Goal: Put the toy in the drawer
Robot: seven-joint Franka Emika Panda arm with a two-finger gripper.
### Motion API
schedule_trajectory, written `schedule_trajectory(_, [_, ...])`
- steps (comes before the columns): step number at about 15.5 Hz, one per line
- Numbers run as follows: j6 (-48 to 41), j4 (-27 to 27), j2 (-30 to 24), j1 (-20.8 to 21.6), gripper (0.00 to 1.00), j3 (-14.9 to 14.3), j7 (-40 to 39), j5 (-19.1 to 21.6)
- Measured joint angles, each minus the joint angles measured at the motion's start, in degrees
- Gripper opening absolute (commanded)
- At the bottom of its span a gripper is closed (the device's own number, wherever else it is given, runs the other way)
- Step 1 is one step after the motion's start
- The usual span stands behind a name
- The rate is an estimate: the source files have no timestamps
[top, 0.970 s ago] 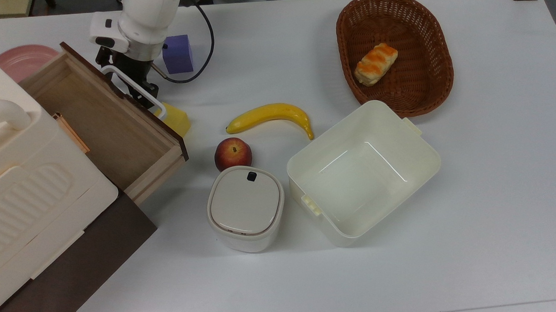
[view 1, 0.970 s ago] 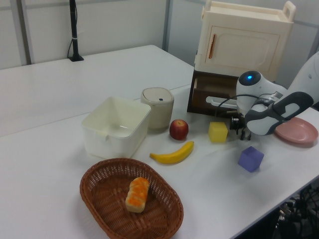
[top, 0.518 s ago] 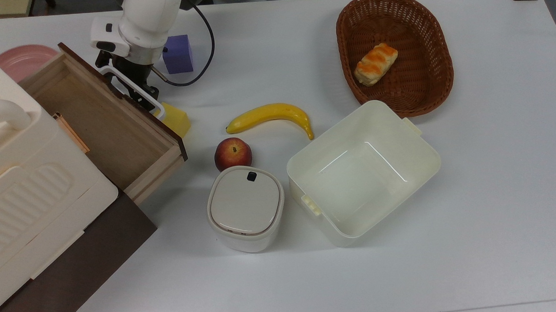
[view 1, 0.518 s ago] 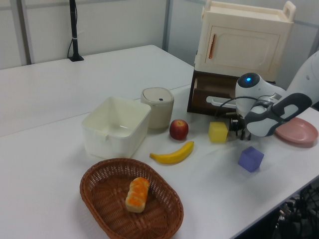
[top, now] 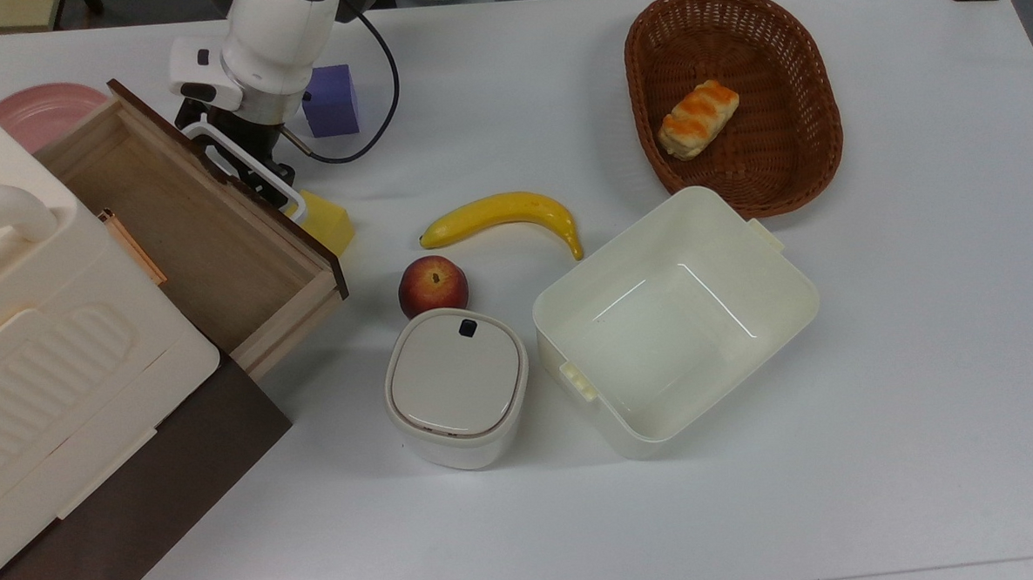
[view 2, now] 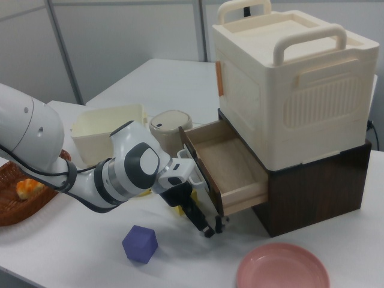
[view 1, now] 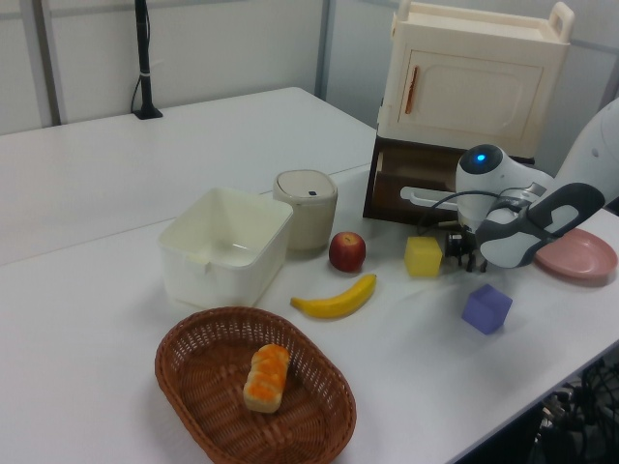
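The drawer [top: 182,226] stands pulled out, light bare wood inside with nothing lying in it, and a dark brown front panel [view 2: 201,174] carrying a white handle. The toy is hidden. My gripper [top: 250,166] hangs just outside the front panel, by the handle's far end in the top view. In the right view the gripper [view 2: 213,229] sits low, at the bottom corner of the panel. In the left view the gripper [view 1: 459,253] is just right of the yellow cube [view 1: 423,256].
A yellow cube [top: 326,220] rests against the drawer front; a purple cube [top: 331,99] lies beside my arm. Banana [top: 500,214], apple [top: 433,285], lidded bin [top: 457,387] and cream tub [top: 787,287] fill the middle. A wicker basket [top: 824,137] holds bread. A pink plate [top: 38,106] sits by the cream cabinet [top: 39,346].
My arm has drifted slightly toward the top view's lower edge, along the drawer front. The drawer and the other objects have stayed put.
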Motion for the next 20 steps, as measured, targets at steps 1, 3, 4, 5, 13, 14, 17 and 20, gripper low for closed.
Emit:
schedule_trajectory(1, [0.3, 0.0, 0.2, -0.1, 0.79, 0.0, 0.0, 0.0])
schedule_trajectory(3, [0.8, 0.1, 0.5, -0.3, 0.49, 0.0, 0.0, 0.0])
schedule_trajectory(4, [0.8, 0.2, 0.5, -0.3, 0.37, 0.0, 0.0, -0.1])
schedule_trajectory(5, [0.8, 0.3, 0.6, -0.3, 0.25, 0.0, 0.0, -0.1])
schedule_trajectory(13, [0.8, 0.8, 0.8, -0.4, 0.03, 0.0, 0.0, -1.2])
schedule_trajectory(14, [0.8, 0.8, 0.8, -0.4, 0.02, 0.0, 0.0, -1.7])
schedule_trajectory(17, [0.8, 0.8, 0.8, -0.4, 0.0, 0.0, 0.0, -3.2])
schedule_trajectory(20, [0.9, 0.2, 0.4, -0.2, 0.0, 0.1, 0.0, -3.5])
